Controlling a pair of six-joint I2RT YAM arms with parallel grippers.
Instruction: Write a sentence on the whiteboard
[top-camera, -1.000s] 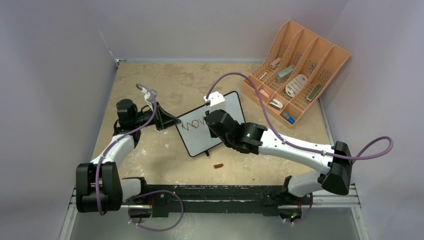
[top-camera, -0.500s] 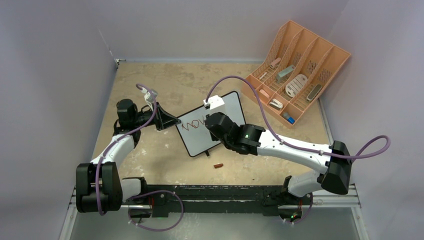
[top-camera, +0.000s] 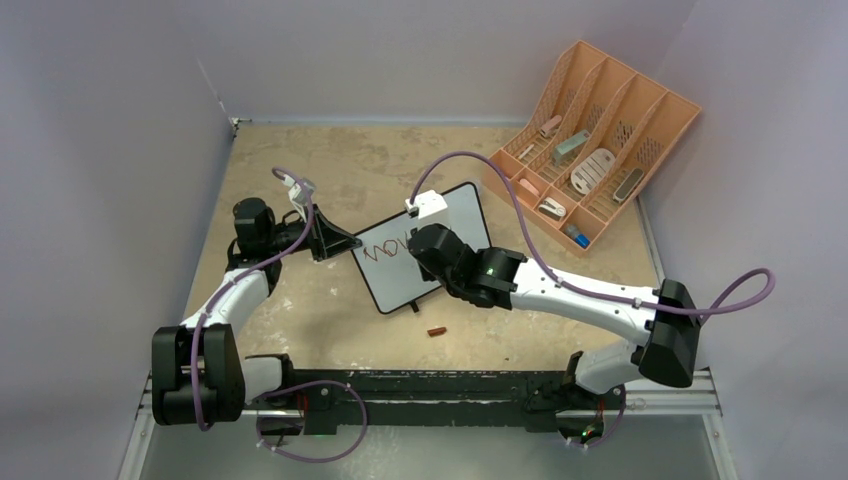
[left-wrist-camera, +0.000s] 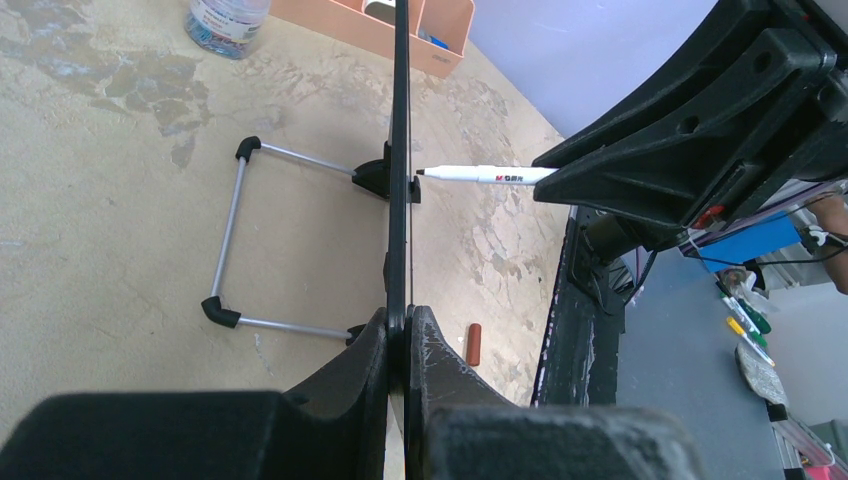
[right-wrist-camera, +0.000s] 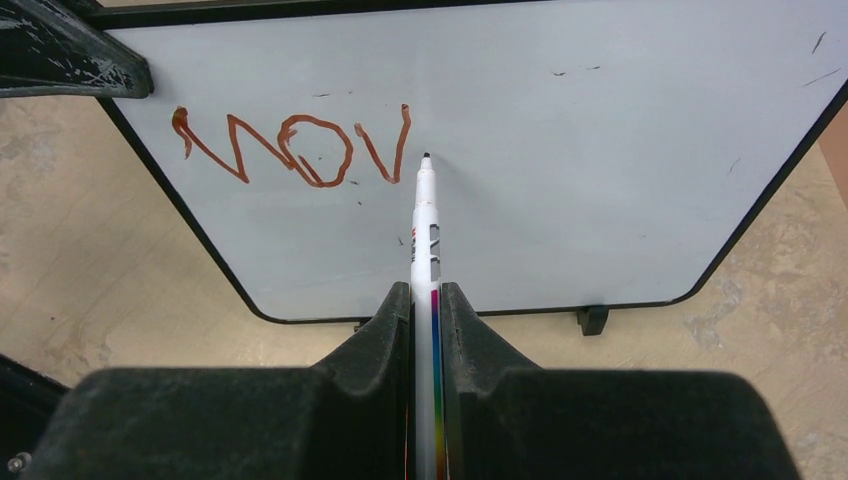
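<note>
Whiteboard (top-camera: 395, 275) stands mid-table (top-camera: 330, 170), propped upright. Left gripper (left-wrist-camera: 398, 325) clamps its left edge. In front of it, right gripper (right-wrist-camera: 427, 300) grips the marker (right-wrist-camera: 427, 220), with the tip at the board face, just right of the lettering (right-wrist-camera: 290, 145). Desk organizer (top-camera: 595, 140) sits behind, far right. A cap (top-camera: 437, 331) lies on the table before the board.

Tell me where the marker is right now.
The marker is clamped in the right gripper, mid-table in the top view. Its tip is at the whiteboard, just right of the red lettering.
</note>
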